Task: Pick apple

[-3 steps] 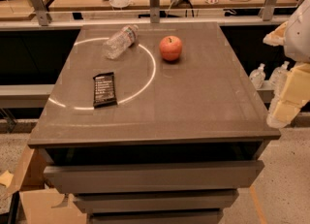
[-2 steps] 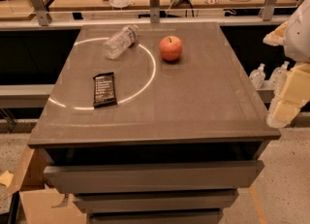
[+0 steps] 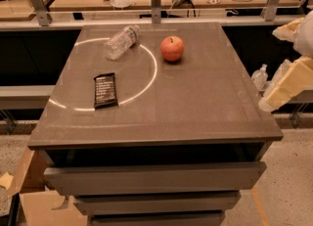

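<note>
Apple (image 3: pixel 172 49) far-center on table (image 3: pixel 205 107), nr bottle (image 3: pixel 121 41). Gripper (image 3: pixel 288 80) off rt edge, well apart; open. Risk: off-center contact could roll apple away or into bottle.

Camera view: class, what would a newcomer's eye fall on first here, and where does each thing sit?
The red-orange apple stands out, near the far middle of the grey table, just outside a bright ring of light. A clear bottle lies on its side across the ring's far edge, a dark snack bar inside it. The pale gripper hangs beyond the table's right edge, apart from the apple.
</note>
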Available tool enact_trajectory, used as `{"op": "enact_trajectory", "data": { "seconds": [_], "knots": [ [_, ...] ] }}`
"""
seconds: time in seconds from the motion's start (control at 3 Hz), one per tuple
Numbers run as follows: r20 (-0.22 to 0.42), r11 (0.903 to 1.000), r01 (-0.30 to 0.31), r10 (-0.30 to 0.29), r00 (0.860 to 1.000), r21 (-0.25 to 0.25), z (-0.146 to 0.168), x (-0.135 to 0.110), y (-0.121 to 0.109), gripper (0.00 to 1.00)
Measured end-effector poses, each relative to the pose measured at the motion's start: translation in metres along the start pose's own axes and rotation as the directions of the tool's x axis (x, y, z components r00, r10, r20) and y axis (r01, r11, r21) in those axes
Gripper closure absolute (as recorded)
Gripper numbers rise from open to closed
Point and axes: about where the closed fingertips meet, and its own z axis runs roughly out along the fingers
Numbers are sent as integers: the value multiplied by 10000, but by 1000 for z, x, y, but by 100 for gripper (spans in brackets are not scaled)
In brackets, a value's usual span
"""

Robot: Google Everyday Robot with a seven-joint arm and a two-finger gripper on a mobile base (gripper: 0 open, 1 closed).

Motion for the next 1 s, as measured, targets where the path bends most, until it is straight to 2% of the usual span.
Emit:
{"op": "enact_trajectory", "data": {
  "seconds": [0.33, 0.67, 1.0],
  "knots": [
    [2632, 9894, -1138, 866, 9608, 898, 34, -3, -68, 0],
    [3596, 9832, -1553, 1114, 9264, 956, 54, -8, -93, 0],
    [3697, 9824, -1625, 1176, 9217, 927, 59, -9, -96, 0]
  ]
}}
